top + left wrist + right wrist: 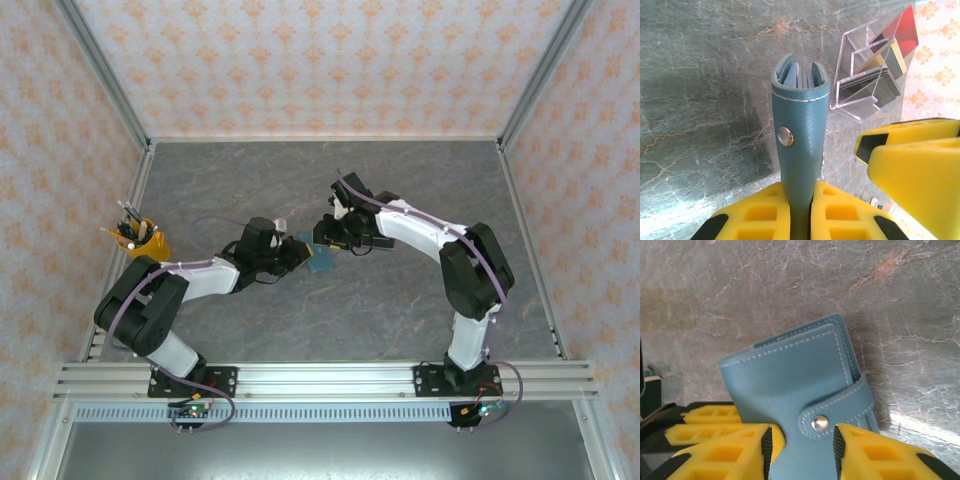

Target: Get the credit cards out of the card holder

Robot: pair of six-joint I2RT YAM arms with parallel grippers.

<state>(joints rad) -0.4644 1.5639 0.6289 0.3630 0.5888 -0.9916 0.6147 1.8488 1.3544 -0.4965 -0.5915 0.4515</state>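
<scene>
The teal-blue card holder (790, 375) is closed, its side tab snapped over the front face. My left gripper (801, 196) is shut on the holder's lower end and holds it upright, edge-on (800, 120), above the table. My right gripper (800, 440) stands part open just off the holder's face, one pad on each side of the snap. One of its yellow fingers (880, 145) shows clear of the holder's right side. Red, dark and tan credit cards (887, 55) stand in a clear box. Whatever is inside the holder shows only as edges at its open top end. From above, both grippers (297, 255) (338, 240) meet at the holder (322, 261).
A clear plastic box (855, 95) sits on the grey marbled table (700, 90) just beyond the holder. A yellow cup of pens (140, 240) stands at the table's left edge. Patterned walls close in the back and both sides.
</scene>
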